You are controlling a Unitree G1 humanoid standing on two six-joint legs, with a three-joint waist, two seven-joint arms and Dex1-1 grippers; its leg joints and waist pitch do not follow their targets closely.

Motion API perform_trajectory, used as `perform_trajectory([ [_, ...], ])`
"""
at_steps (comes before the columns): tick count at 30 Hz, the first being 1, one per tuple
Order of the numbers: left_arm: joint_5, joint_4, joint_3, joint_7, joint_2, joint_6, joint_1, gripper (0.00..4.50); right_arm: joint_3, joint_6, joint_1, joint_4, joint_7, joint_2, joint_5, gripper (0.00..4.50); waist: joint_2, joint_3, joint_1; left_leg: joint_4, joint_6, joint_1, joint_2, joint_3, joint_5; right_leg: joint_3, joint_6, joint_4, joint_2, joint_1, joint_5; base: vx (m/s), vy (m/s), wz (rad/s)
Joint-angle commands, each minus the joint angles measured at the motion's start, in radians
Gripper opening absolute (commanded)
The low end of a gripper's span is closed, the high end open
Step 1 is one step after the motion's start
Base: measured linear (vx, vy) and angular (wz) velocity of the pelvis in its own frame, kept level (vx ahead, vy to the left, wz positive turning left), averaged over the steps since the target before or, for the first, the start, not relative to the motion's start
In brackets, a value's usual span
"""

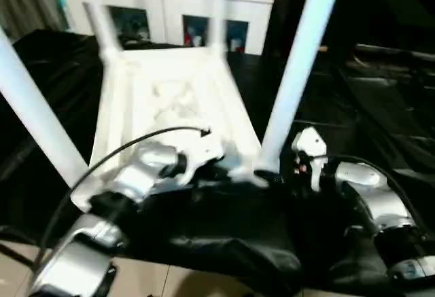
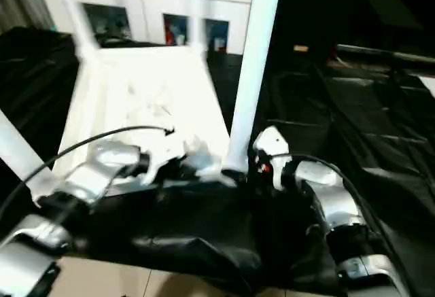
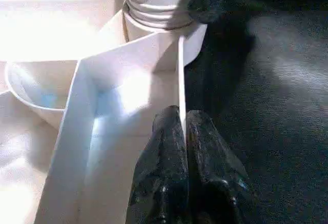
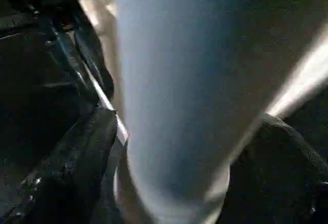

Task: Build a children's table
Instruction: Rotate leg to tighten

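The desk [image 1: 380,113] under its black drape is the widest thing before me, with open dark cloth stretching away on my right side and a pale floor strip [image 1: 170,280] showing at its near edge. Beyond its far edge stands a white cabinet [image 1: 177,5].

On the desk the children's table lies upside down, its top [image 1: 170,100] flat on the cloth with the ribbed underside facing up. Four legs rise from its corner sockets: the near right leg [image 1: 296,66] and near left leg [image 1: 30,120] tilt outward and run past the picture's upper and left edges respectively, while the two far legs [image 1: 98,11] look thinner behind them. The room between the legs over the underside is free.

My left gripper [image 3: 184,131] is closed on the thin side rim of the top, one finger [image 3: 164,152] on each face of it, just short of the near right corner socket [image 3: 154,21].

My right gripper [image 4: 169,147] wraps the base of the near right leg, a black finger [image 4: 77,152] pressed on each side.
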Motion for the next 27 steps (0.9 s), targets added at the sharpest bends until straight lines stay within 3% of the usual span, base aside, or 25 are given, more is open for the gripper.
perform_trajectory([
  [1,-0.029,-0.012,-0.008,-0.019,-0.022,-0.006,0.007,0.0,0.006,0.015,-0.015,0.006,0.013,-0.001,0.006,4.02,-0.017,-0.059,-0.004,-0.068,0.085,0.005,-0.002,0.018,-0.237,0.016,-0.234,-0.054,-0.017,0.049,-0.247,0.0,0.0,0.0],
  [7,-0.031,-0.024,-0.002,-0.033,-0.013,0.002,0.014,0.0,0.015,0.026,-0.017,0.004,0.059,-0.008,0.002,3.38,-0.014,-0.059,-0.004,-0.068,0.075,0.004,-0.003,0.017,-0.243,0.015,-0.213,-0.057,-0.019,0.049,-0.281,0.0,0.0,0.0],
  [11,-0.031,-0.034,-0.005,-0.042,-0.006,0.01,0.018,0.0,0.015,0.03,-0.015,0.002,0.07,-0.019,0.0,3.08,-0.013,-0.061,-0.004,-0.067,0.078,0.005,-0.002,0.017,-0.219,0.016,-0.224,-0.052,-0.018,0.05,-0.242,0.0,0.0,0.0],
  [12,-0.031,-0.035,-0.005,-0.043,-0.006,0.01,0.019,0.0,0.015,0.03,-0.015,0.002,0.071,-0.021,0.0,2.83,-0.014,-0.061,-0.003,-0.066,0.081,0.004,-0.002,0.017,-0.214,0.016,-0.229,-0.05,-0.018,0.052,-0.228,0.0,0.0,0.0],
  [22,-0.027,-0.036,-0.003,-0.048,-0.001,0.016,0.024,0.0,0.012,0.031,-0.005,0.01,0.065,-0.013,-0.011,2.58,-0.015,-0.062,-0.003,-0.065,0.083,0.003,-0.003,0.017,-0.207,0.015,-0.23,-0.049,-0.018,0.053,-0.228,0.0,0.0,0.0],
  [25,-0.022,-0.029,0.001,-0.037,-0.002,0.02,0.024,0.0,-0.002,0.033,0.001,0.021,0.039,0.001,-0.006,2.56,-0.015,-0.062,-0.004,-0.064,0.087,0.004,-0.004,0.018,-0.2,0.015,-0.235,-0.049,-0.018,0.053,-0.215,0.0,0.0,0.0],
  [27,-0.009,0.003,0.014,0.025,-0.023,0.033,0.014,0.0,-0.048,0.02,-0.009,0.075,-0.09,0.045,-0.012,2.56,-0.014,-0.061,-0.006,-0.065,0.081,0.004,-0.004,0.018,-0.21,0.016,-0.232,-0.051,-0.018,0.051,-0.233,0.0,0.0,0.0],
])
